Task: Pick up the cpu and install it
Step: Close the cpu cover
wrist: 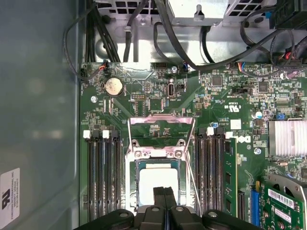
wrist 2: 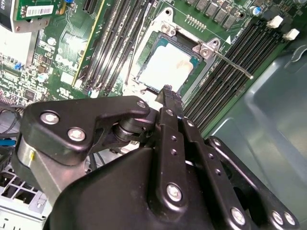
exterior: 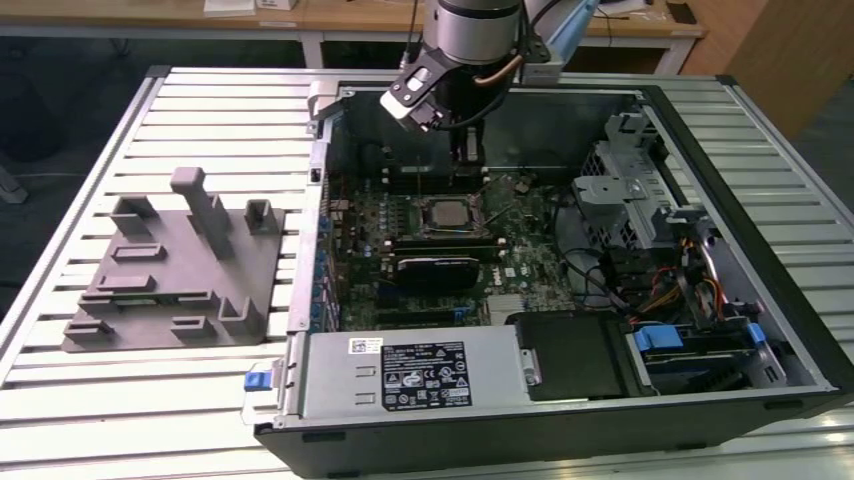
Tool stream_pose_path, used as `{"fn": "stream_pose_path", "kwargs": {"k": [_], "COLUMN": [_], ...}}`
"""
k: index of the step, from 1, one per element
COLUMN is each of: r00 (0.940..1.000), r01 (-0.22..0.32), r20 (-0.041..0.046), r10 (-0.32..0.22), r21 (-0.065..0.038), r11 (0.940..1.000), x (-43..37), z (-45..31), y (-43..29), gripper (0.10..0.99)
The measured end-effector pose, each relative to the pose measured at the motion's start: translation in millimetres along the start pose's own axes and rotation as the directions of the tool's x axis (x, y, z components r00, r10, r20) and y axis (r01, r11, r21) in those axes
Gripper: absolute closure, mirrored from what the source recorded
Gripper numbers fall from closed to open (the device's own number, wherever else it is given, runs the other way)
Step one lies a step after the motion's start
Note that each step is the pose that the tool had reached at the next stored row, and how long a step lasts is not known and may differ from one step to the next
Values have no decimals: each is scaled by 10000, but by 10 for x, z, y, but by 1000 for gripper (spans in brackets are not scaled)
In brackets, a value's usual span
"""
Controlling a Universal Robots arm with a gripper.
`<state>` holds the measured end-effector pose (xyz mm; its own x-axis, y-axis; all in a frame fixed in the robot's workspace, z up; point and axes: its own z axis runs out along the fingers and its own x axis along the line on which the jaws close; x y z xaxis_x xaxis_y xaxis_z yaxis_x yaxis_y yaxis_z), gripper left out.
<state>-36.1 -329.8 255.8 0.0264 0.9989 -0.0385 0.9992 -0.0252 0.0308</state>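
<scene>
First wrist view: gripper [wrist: 164, 190] fingers are pressed together, empty, directly above the cpu [wrist: 147, 182]. The cpu lies flat in the socket [wrist: 158, 154], whose load plate [wrist: 161, 119] is swung open. Exterior view: the case [exterior: 534, 440] lies open on the table [exterior: 214, 110], beside the fixture [exterior: 174, 270].

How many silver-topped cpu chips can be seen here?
1. The small square silver-grey cpu lies in the open metal socket on the green motherboard, below the black gripper, whose jaws are shut.
</scene>
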Motion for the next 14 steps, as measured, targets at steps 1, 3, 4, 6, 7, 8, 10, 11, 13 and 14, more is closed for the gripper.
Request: {"fn": "stream_pose_path", "kwargs": {"k": [1, 3, 4, 6, 7, 8, 10, 11, 13, 14], "r00": [10000, 10000, 10000, 10000, 10000, 10000, 10000, 10000, 10000, 10000], "r01": [0, 1, 0, 0, 0, 0, 0, 0, 0, 0], "r20": [0, 0, 0, 0, 0, 0, 0, 0, 0, 0], "r10": [0, -1, 0, 0, 0, 0, 0, 0, 0, 0], "r21": [0, 0, 0, 0, 0, 0, 0, 0, 0, 0], "r11": [10000, 10000, 10000, 10000, 10000, 10000, 10000, 10000, 10000, 10000], "x": [0, 1, 1, 1, 1, 1, 2, 2, 2, 2], "z": [0, 1, 1, 1, 1, 1, 2, 2, 2, 3], "y": [6, 19, 26, 38, 43, 49, 61, 66, 79, 87], "gripper": [980, 980, 980, 980, 980, 980, 980, 980, 980, 980]}}
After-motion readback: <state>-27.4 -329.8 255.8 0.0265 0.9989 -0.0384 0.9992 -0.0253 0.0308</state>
